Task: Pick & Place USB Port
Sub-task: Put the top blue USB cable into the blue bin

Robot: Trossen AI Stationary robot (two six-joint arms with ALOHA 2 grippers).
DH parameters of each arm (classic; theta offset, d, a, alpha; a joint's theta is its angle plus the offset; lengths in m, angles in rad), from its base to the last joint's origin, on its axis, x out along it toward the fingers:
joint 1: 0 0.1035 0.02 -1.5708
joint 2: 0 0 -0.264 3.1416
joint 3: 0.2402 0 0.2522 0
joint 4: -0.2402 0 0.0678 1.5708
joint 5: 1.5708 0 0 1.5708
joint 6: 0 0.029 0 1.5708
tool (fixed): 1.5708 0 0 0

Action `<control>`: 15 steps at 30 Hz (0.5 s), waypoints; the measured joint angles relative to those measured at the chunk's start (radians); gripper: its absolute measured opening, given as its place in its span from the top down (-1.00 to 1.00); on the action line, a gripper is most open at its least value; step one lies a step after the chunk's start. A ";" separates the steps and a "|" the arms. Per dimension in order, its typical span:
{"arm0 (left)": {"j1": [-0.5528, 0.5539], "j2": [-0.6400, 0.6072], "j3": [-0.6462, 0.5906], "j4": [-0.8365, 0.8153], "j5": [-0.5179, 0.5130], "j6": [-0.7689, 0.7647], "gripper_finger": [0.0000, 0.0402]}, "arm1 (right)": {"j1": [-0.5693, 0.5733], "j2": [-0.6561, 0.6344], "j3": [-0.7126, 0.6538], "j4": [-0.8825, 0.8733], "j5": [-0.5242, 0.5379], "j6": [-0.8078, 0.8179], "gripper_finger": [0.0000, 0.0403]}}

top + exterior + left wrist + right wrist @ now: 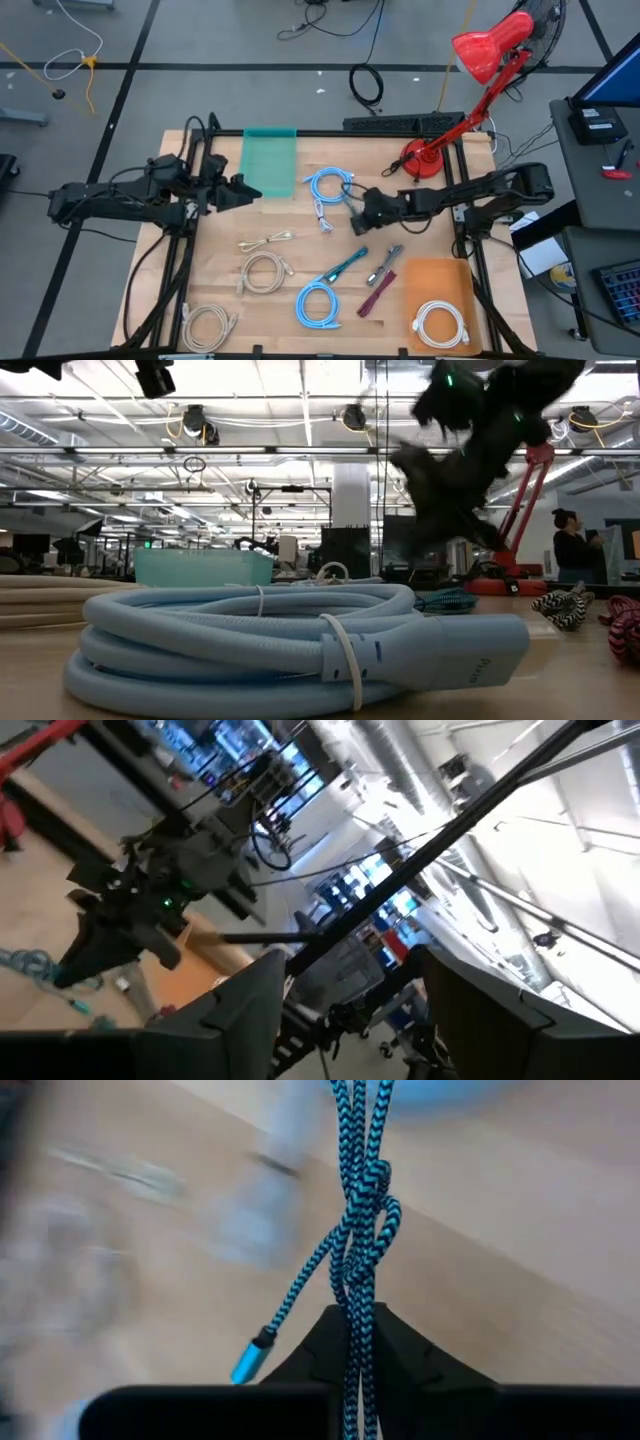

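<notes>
A blue-and-black braided USB cable point(358, 1210), bundled and knotted, runs between the fingers of my right gripper point(352, 1342), which is shut on it. In the high view that gripper point(360, 212) is over mid-table, beside a light blue coil point(330, 185). In the low view it point(450, 490) is raised above the wood. An orange tray point(437, 285) at the near right holds a white coil point(440, 322). My left gripper point(255, 190) waits open at the left, beside a teal tray point(270, 162). Its fingers point(250, 1010) stand apart in the left wrist view. My right gripper pinches several strands of the braided bundle point(354, 1308) between its two fingers, just below the knot point(372, 1205). The fingers slant down from the table's right and lie along the strands. A blue connector end point(250, 1362) hangs loose beside them. Whether the bundle's far end rests on the table, I cannot tell.
Loose cables lie on the wooden table: a teal braided one point(345, 265), a grey one point(385, 265), a dark red one point(378, 295), a light blue coil point(318, 303) and beige coils point(262, 270) point(208, 325). A red desk lamp point(480, 60) stands at the far right.
</notes>
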 joint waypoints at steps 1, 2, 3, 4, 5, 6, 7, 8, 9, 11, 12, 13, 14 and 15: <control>0.004 0.000 0.000 0.011 0.001 -0.002 -0.21 | 0.000 -0.011 0.031 0.000 0.002 -0.020 0.93; 0.008 -0.001 0.000 0.022 0.001 -0.004 -0.21 | 0.001 -0.024 0.060 -0.013 0.004 -0.040 0.93; 0.012 -0.001 0.000 0.032 0.000 -0.006 -0.21 | 0.001 -0.033 0.096 -0.023 0.009 -0.060 0.93; 0.019 -0.002 0.000 0.034 0.001 -0.006 -0.21 | 0.001 -0.038 0.142 -0.012 0.026 -0.080 0.93; 0.026 -0.003 0.000 0.034 0.002 -0.006 -0.21 | 0.000 -0.046 0.184 0.005 0.042 -0.102 0.93; 0.035 -0.003 0.000 0.031 0.002 -0.006 -0.21 | 0.000 -0.059 0.225 0.000 0.057 -0.126 0.93; 0.042 -0.001 0.000 0.027 0.001 -0.006 -0.21 | 0.000 -0.066 0.267 -0.011 0.073 -0.150 0.93; 0.054 0.001 0.000 0.025 0.000 -0.006 -0.21 | 0.000 -0.067 0.319 -0.003 0.088 -0.173 0.93; 0.067 0.003 0.000 0.025 0.000 -0.008 -0.21 | 0.000 -0.064 0.368 0.016 0.105 -0.198 0.93; 0.095 0.018 0.000 0.043 -0.013 -0.016 -0.21 | 0.001 -0.064 0.453 -0.007 0.120 -0.253 0.93; 0.114 0.025 0.000 0.058 -0.017 -0.021 -0.21 | 0.001 -0.063 0.495 -0.007 0.133 -0.280 0.93; 0.135 0.036 0.000 0.083 -0.017 -0.025 -0.21 | 0.001 -0.062 0.535 0.008 0.138 -0.303 0.93; 0.155 0.054 -0.001 0.127 -0.009 -0.029 -0.21 | 0.001 -0.061 0.566 0.007 0.143 -0.321 0.93; 0.173 0.075 0.000 0.187 0.009 -0.033 -0.21 | 0.001 -0.058 0.595 0.004 0.156 -0.336 0.93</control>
